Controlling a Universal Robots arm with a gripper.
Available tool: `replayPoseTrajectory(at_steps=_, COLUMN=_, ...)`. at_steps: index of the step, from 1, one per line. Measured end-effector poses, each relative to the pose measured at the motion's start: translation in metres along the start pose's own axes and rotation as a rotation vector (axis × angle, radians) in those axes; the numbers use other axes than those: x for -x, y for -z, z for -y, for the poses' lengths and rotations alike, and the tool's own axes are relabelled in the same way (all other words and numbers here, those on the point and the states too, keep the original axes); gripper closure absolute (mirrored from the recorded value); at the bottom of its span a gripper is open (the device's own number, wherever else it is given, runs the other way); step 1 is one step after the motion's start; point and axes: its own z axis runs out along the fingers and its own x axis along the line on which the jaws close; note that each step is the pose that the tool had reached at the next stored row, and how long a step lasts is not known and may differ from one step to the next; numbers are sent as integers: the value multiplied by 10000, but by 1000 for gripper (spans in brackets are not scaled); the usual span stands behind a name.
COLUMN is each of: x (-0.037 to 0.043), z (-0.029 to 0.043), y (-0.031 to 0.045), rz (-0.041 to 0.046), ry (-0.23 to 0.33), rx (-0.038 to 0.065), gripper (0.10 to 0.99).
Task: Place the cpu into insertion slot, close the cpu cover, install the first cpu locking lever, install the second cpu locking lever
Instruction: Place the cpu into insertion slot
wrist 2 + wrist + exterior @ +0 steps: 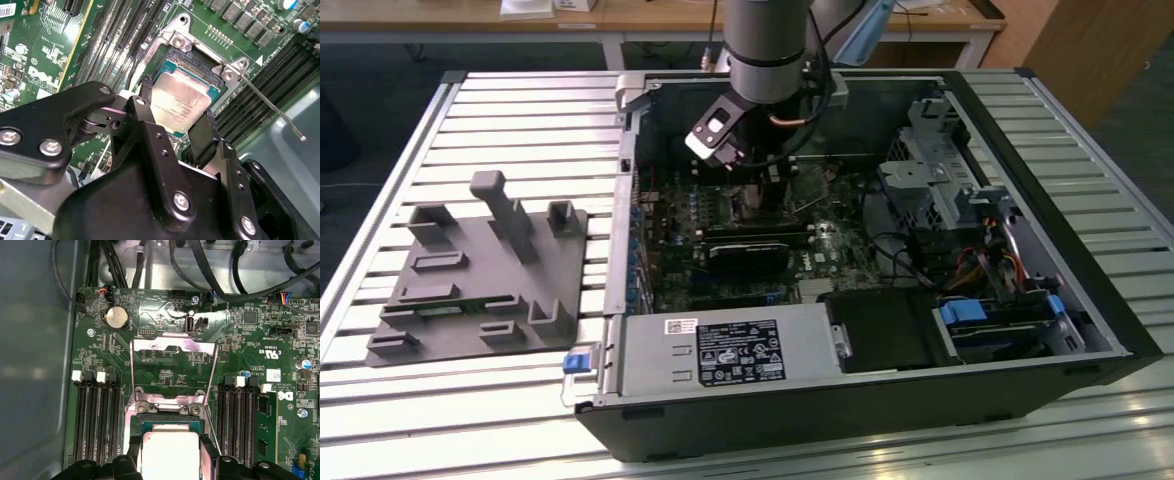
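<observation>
One end effector point(765, 195), on the single arm, reaches down into one open computer case point(1087, 310) lying on its side. In both wrist views its two black fingers point(146, 95) sit against opposite edges of the one cpu point(182, 100), pinching it directly over the one insertion slot point(186, 56). Whether the chip is fully seated I cannot tell.

In the first wrist view the end effector point(170, 442) holds the cpu point(170, 455) at the black-framed insertion slot point(170, 419). The one cpu cover point(172, 344) stands swung open just beyond it. Two banks of long black memory slots point(97, 420) flank the socket, and one coin cell point(116, 316) sits further up the board.

One thin wire lever point(277, 111) sticks out beside the socket.

The case rests on a bench point(454, 120) of silver metal slats. One grey moulded fixture point(480, 270) lies beside it toward the exterior view's left. A pale wooden desk point(654, 15) and dark floor lie beyond.
</observation>
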Motion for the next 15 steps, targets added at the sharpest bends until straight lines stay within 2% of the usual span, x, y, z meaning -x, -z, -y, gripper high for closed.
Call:
replayPoseTrajectory(at_steps=3, x=0, z=2, y=-29, rz=93, ry=6, rx=-20, gripper=545)
replayPoseTrajectory(at_steps=15, x=-6, z=4, y=-100, rz=97, ry=-35, rx=-52, gripper=545)
